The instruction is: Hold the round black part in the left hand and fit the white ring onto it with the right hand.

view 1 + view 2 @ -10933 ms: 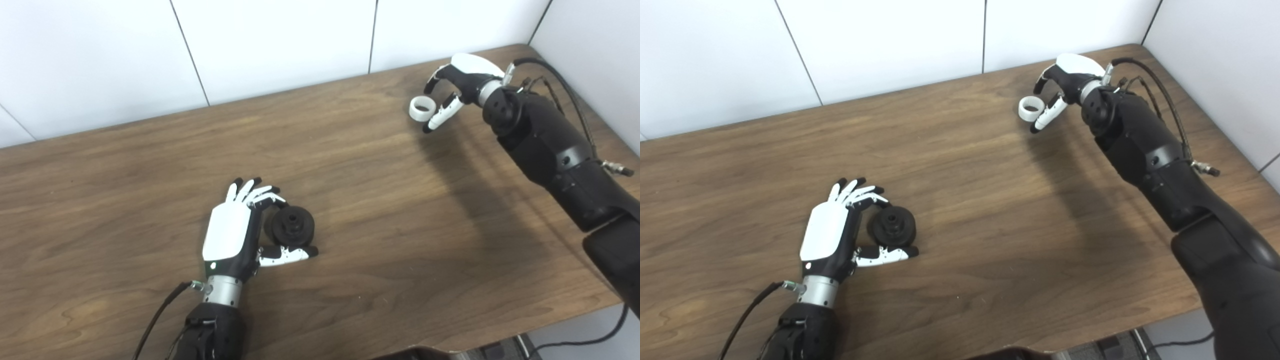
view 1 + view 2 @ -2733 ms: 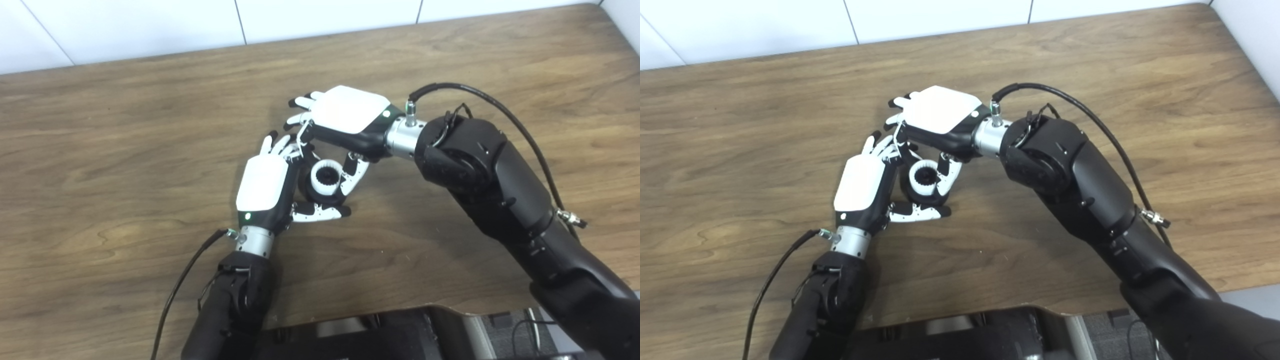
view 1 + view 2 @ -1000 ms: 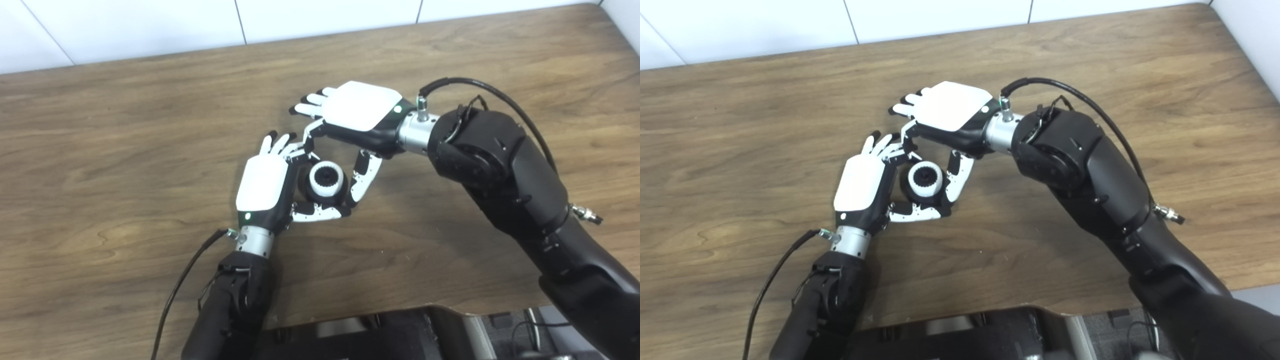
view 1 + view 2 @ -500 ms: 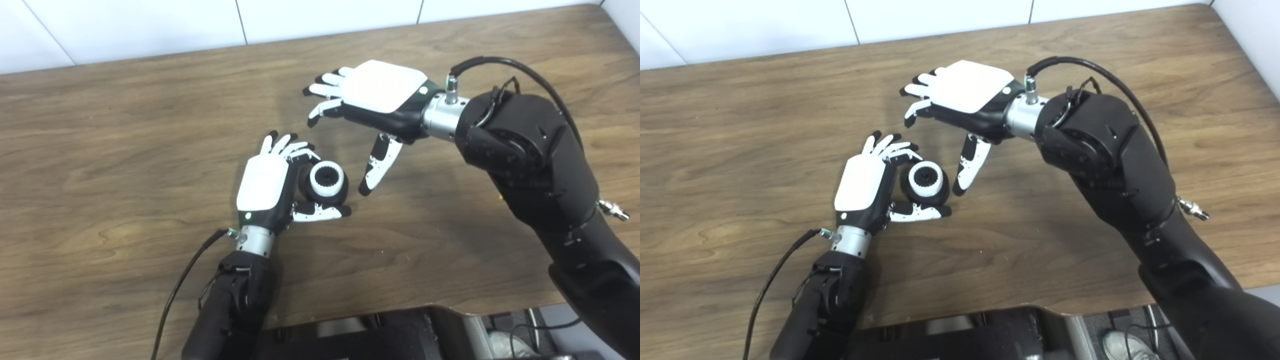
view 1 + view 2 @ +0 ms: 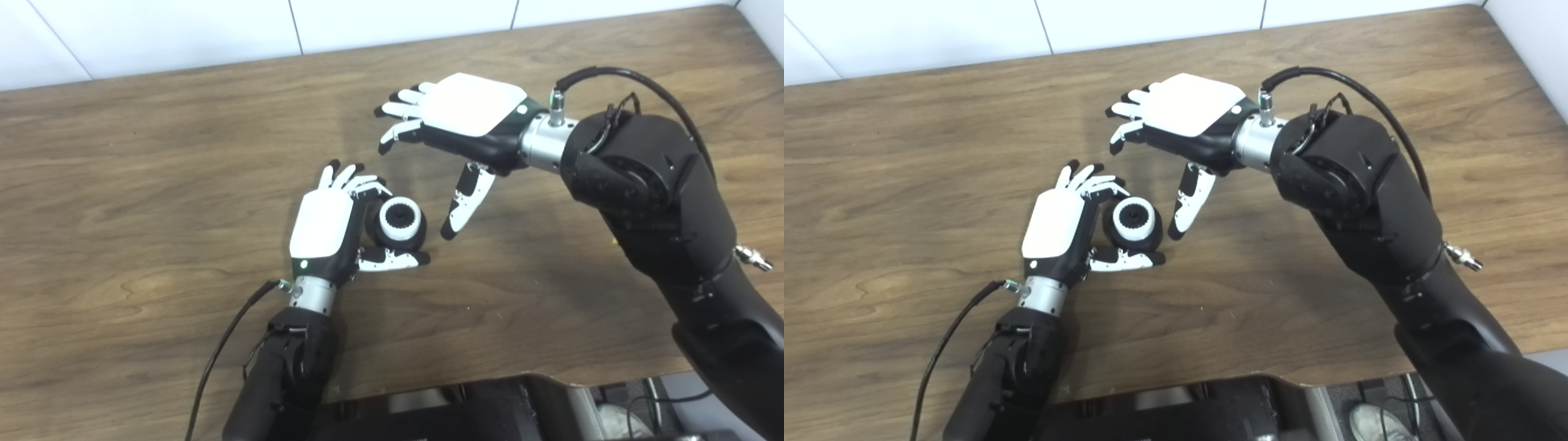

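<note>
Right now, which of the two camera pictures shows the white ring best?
The left eye view, by a hair: the white ring sits on the round black part with its toothed inner edge showing. The right eye view shows the same ring in the left hand, slightly smaller.

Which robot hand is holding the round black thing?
The left hand grips the round black part, which wears the white ring. The right hand hangs open, apart from it, holding nothing.

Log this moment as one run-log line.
left hand: shut on round black part | white ring: seated on part | right hand: open, clear of ring | table: part resting on it
</note>
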Robot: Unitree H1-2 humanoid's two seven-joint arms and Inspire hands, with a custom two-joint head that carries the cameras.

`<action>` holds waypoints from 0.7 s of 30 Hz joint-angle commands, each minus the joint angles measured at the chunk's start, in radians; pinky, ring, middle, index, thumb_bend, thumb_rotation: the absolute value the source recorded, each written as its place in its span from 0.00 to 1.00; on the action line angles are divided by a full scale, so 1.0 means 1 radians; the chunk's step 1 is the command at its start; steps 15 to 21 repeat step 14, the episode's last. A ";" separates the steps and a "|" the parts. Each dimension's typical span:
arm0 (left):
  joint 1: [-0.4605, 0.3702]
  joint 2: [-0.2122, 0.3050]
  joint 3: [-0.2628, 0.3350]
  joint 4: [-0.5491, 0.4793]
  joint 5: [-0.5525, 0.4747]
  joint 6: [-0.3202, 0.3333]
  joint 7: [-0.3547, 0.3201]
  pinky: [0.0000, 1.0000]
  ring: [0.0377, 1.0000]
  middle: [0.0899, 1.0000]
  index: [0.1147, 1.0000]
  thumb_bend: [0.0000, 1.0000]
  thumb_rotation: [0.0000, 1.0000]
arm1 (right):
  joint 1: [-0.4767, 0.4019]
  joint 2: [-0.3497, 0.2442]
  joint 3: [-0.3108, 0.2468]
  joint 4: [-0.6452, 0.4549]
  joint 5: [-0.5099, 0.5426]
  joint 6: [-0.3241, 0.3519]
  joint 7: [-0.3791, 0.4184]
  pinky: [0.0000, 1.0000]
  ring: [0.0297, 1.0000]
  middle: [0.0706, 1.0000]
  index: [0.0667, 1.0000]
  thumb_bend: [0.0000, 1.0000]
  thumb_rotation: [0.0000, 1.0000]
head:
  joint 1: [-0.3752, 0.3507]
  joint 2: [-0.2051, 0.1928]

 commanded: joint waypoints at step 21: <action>0.067 0.004 -0.066 0.088 0.055 0.088 -0.054 1.00 0.93 0.84 0.85 1.00 0.28 | -0.024 -0.010 -0.023 0.008 -0.008 -0.016 -0.055 1.00 1.00 0.98 0.81 1.00 0.40 | 0.004 -0.001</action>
